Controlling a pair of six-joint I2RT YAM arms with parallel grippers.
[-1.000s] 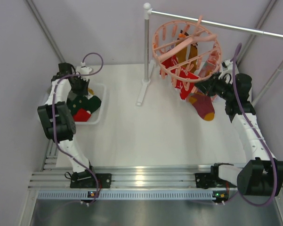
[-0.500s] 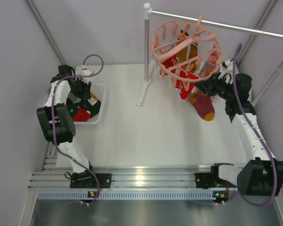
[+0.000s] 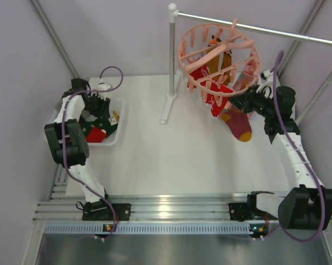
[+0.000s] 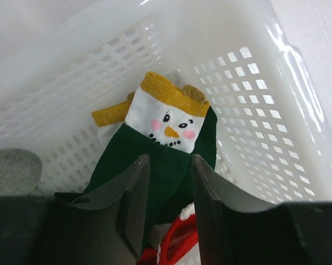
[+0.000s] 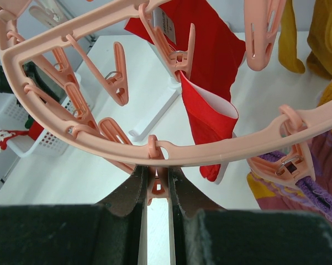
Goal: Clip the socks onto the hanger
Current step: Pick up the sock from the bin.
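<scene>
The left gripper [image 4: 169, 161] hung nose-down inside the white mesh basket [image 4: 254, 110], which sat by the left edge of the desk, toward the far left corner. Its jaws stood partly open and held nothing. A dark green sock [image 4: 168, 185] lay in the gap below them (the one with a snowman face and a mustard cuff). Whether the fingertips touched the fabric could not be told. A red sock [image 4: 174, 243] lay against the green one, and a grey sock [image 4: 11, 168] rested by the basket wall.

Over the far right part of the desk the hanger [image 3: 218, 55] hung tilted from the grey rail [image 3: 276, 32], whose pole [image 3: 172, 55] stood near the middle of the far edge. The right gripper [image 5: 156, 176] reached up to the underside of the ring. Its jaws were closed almost fully on one pink clip [image 5: 155, 190] dangling there. Just beyond, a hanging red sock [image 5: 210, 105] was pinched in another clip, and a mustard sock [image 5: 315, 33] hung farther back. A mustard-and-maroon sock [image 3: 238, 126] hung lowest, close beside the right arm.
</scene>
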